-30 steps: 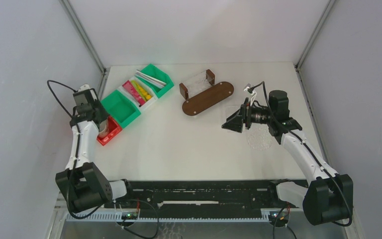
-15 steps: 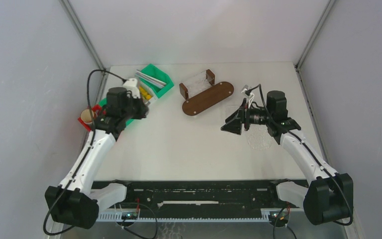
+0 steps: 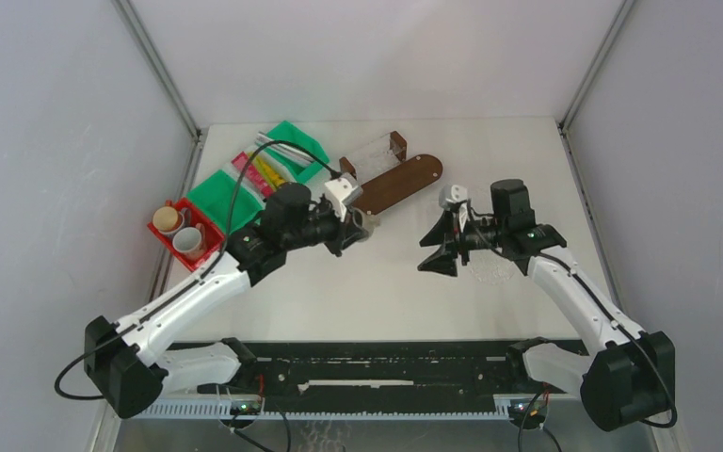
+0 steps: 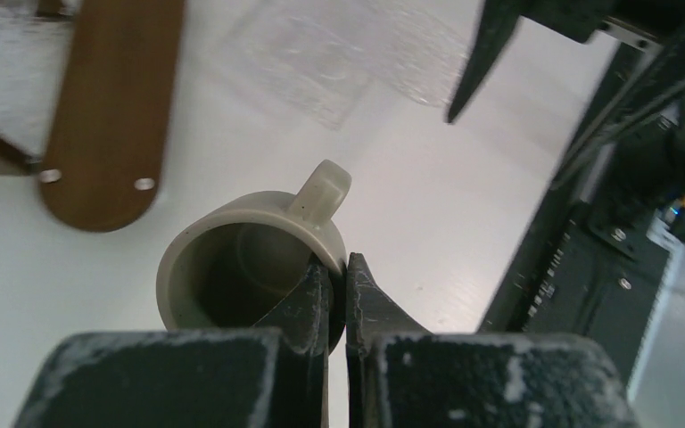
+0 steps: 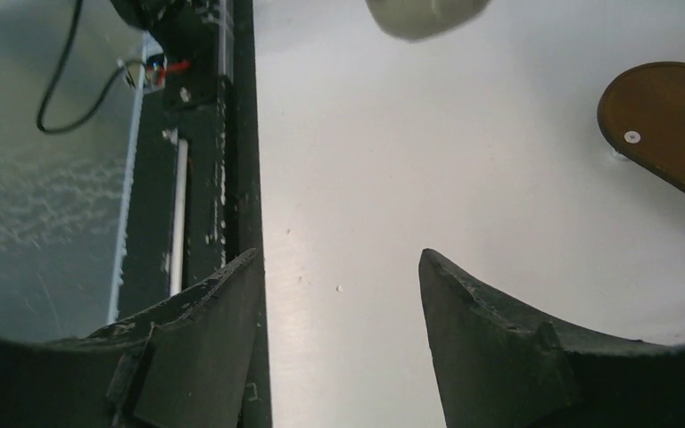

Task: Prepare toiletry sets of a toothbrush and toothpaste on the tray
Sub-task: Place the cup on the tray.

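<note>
Smooth, faintly glossy glaze on the grey mug (image 4: 232, 267), ceramic-looking. At ten o'clock, satin brown wood on the tray (image 4: 111, 107), shiny metal screws (image 4: 144, 184). Grainy, scuffed matt black plastic on the left gripper (image 4: 338, 272). Matt white table (image 4: 428, 205).

Left gripper (image 4: 340, 267) carried grey mug (image 4: 232, 259) out — toward tray (image 4: 107, 116).

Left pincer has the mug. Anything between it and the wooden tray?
Nothing visible. The mug, pinched at its rim by the left pincer, is just short of the wooden tray, at its rounded end, with only bare table between. The right pincer stands open off to the side.
</note>
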`<action>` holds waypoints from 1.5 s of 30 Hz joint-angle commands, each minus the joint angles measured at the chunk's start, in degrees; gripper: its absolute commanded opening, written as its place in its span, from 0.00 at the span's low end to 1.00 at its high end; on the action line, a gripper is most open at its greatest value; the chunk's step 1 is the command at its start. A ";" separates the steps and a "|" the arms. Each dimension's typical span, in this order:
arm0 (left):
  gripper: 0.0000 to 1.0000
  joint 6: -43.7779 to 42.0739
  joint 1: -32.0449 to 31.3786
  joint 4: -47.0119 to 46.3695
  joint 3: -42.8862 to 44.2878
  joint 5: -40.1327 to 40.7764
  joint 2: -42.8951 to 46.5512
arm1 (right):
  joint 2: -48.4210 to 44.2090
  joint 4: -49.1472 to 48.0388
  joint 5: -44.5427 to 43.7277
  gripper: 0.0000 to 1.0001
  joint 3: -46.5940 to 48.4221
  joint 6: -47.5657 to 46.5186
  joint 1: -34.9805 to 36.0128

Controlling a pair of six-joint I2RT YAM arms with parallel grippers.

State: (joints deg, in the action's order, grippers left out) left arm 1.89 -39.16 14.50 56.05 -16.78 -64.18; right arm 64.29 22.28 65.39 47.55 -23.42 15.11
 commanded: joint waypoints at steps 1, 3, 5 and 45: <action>0.00 -1.48 -3.56 -3.66 1.63 -7.25 -2.11 | -1.50 8.02 -3.96 0.74 2.16 -17.28 3.28; 0.00 0.81 -4.60 -3.69 2.50 -10.24 -3.91 | -0.94 9.09 -6.53 0.75 2.11 -19.38 4.89; 0.00 3.03 -5.81 -3.60 3.43 -12.03 -6.01 | -0.08 9.36 -7.58 0.76 2.12 -20.09 5.79; 0.00 4.53 -13.34 9.38 14.64 -8.45 -21.21 | 4.93 7.86 -21.20 0.35 2.87 -18.72 16.82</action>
State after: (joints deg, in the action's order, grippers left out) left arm 8.58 -51.16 22.87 65.78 -27.68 -84.75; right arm 68.40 32.08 44.03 47.55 -43.27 30.28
